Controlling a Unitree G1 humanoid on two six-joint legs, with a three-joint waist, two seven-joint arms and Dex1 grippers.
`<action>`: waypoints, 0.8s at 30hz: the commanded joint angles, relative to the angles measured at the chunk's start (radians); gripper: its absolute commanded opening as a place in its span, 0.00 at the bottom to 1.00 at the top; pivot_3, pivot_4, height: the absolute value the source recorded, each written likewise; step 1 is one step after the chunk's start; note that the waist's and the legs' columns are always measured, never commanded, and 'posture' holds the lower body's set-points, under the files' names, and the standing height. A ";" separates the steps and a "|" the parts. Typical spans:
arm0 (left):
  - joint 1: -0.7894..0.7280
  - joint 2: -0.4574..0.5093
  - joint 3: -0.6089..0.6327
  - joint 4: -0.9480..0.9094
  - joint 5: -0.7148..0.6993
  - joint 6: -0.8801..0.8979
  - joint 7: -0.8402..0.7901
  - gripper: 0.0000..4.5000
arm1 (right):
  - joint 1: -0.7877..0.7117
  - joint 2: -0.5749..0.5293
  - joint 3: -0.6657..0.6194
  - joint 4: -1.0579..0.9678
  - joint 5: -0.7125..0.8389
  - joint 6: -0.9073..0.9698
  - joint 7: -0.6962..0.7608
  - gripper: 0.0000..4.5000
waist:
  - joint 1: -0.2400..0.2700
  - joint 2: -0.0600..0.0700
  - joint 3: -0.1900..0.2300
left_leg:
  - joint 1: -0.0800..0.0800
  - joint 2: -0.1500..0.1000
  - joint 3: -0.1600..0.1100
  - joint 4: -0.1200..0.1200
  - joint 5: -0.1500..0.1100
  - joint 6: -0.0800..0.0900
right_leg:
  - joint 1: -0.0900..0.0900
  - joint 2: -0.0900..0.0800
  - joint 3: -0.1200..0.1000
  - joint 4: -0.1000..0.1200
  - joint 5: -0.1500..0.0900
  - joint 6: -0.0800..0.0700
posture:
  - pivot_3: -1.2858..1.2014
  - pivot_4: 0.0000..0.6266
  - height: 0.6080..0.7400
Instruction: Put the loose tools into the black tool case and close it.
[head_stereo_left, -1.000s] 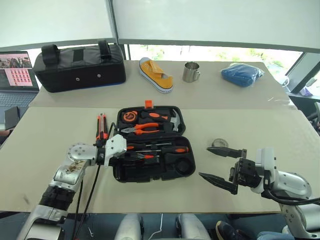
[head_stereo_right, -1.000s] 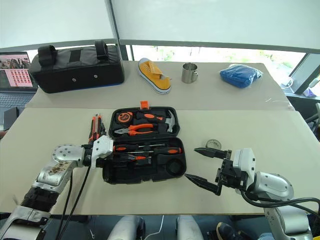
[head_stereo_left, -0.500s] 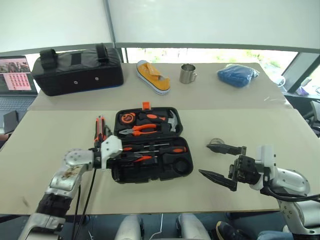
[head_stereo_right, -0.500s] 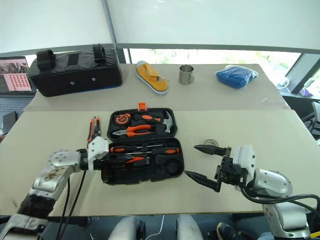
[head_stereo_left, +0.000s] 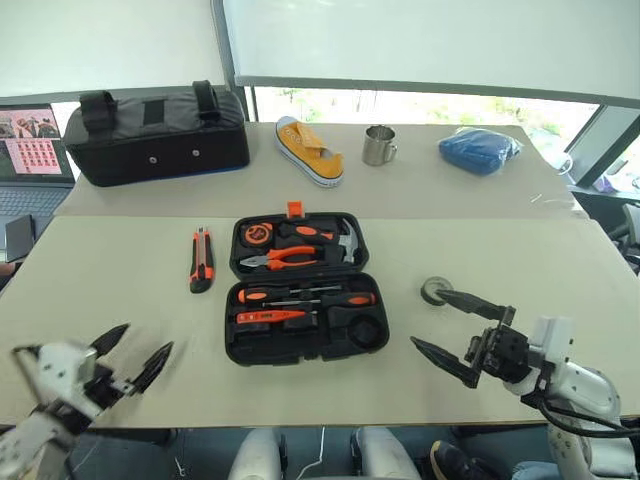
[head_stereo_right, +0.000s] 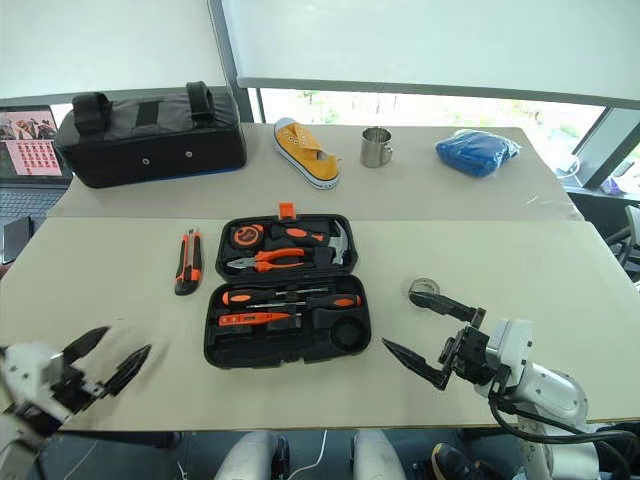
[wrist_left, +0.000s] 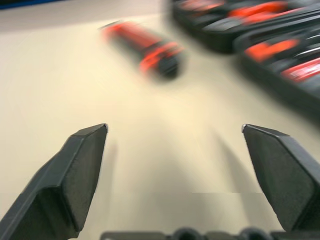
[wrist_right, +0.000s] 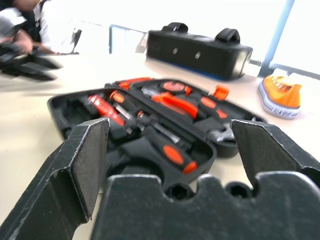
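Case lay open, part filled; both my grippers were spread and empty.

I saw the black tool case (head_stereo_left: 300, 288) open flat, holding pliers, hammer and screwdrivers (head_stereo_left: 305, 296), its round recess bare. The utility knife (head_stereo_left: 201, 259) lay ahead of my left gripper (head_stereo_left: 128, 352), just beside the case. The tape roll (head_stereo_left: 436, 291) sat close by my right gripper (head_stereo_left: 455, 329), near its upper fingertip.

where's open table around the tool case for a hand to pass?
Bare: in front of the tool case, between left hand and right hand; also the strip behind it, short of the yellow shoe. Tight: utility knife at its left, tape roll at its right.
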 joint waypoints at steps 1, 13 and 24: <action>-0.020 0.001 0.013 -0.077 -0.045 0.063 0.068 1.00 | -0.029 -0.001 -0.008 -0.022 0.050 0.000 -0.004 1.00 | 0.005 -0.001 0.000 | 0.000 0.000 0.001 0.000 0.000 0.000 | 0.000 0.000 0.000 0.000 0.000 0.000 | 0.52 0.24 1.00; -0.665 0.077 -0.262 -0.074 -0.006 0.692 0.497 1.00 | -0.150 -0.038 0.037 -0.055 0.061 0.087 -0.041 1.00 | 0.012 -0.003 0.000 | -0.001 -0.002 -0.003 0.000 0.001 -0.001 | -0.001 0.002 0.000 0.001 0.001 0.000 | 0.52 0.24 1.00; -0.990 -0.012 -0.401 0.278 0.146 0.757 0.618 1.00 | -0.139 -0.041 0.052 -0.111 0.052 0.097 -0.094 1.00 | -0.004 -0.004 0.001 | -0.003 -0.003 -0.006 -0.001 0.000 -0.001 | -0.003 0.002 0.000 0.001 0.001 0.000 | 0.52 0.24 1.00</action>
